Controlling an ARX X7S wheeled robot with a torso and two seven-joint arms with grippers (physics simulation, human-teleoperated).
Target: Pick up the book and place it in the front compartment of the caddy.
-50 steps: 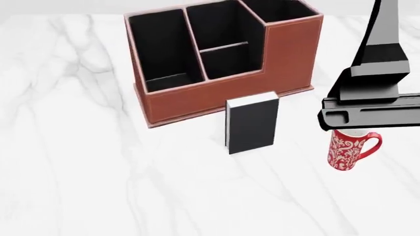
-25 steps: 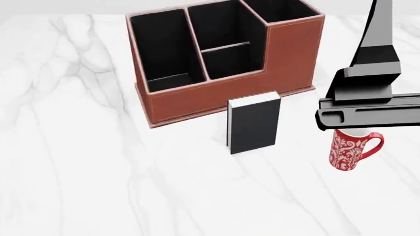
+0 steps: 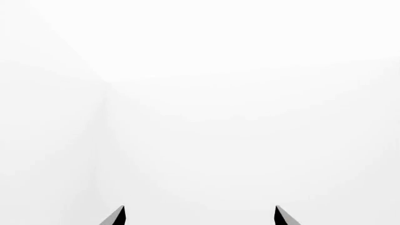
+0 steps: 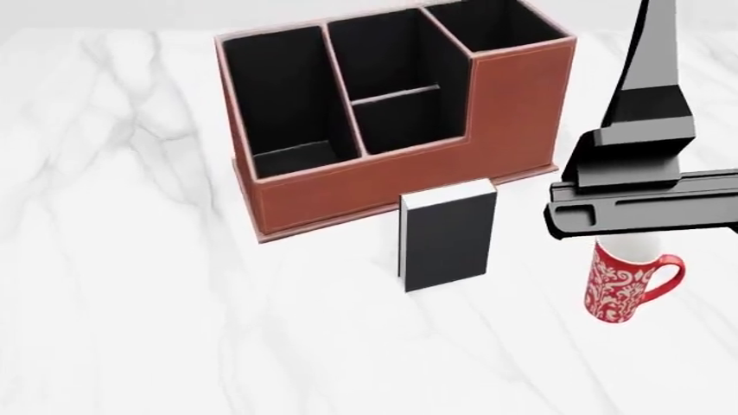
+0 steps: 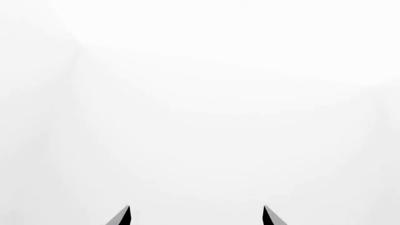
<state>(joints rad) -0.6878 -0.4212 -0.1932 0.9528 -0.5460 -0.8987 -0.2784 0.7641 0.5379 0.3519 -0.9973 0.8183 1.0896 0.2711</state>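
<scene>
The black book [image 4: 448, 235] stands upright on the white marble table, just in front of the caddy's near wall. The reddish-brown caddy [image 4: 507, 112] stands behind it; the small cell against its full-height far wall is the back compartment [image 4: 386, 56], and it is empty. My right arm [image 4: 645, 203] hangs to the right of the book, above the mug, with its dark end pointing left. My right gripper [image 5: 196, 211] is open and empty, facing only white. My left gripper [image 3: 200, 211] is open and empty too, and is out of the head view.
A red-and-white patterned mug [image 4: 628, 281] stands right of the book, partly under my right arm. The marble table [image 4: 173, 303] stretches left and towards me. The caddy's other cells are empty.
My right arm has moved a little left and lower, towards the book. The head view has shifted, so caddy, book and mug sit lower in it. Nothing has been grasped.
</scene>
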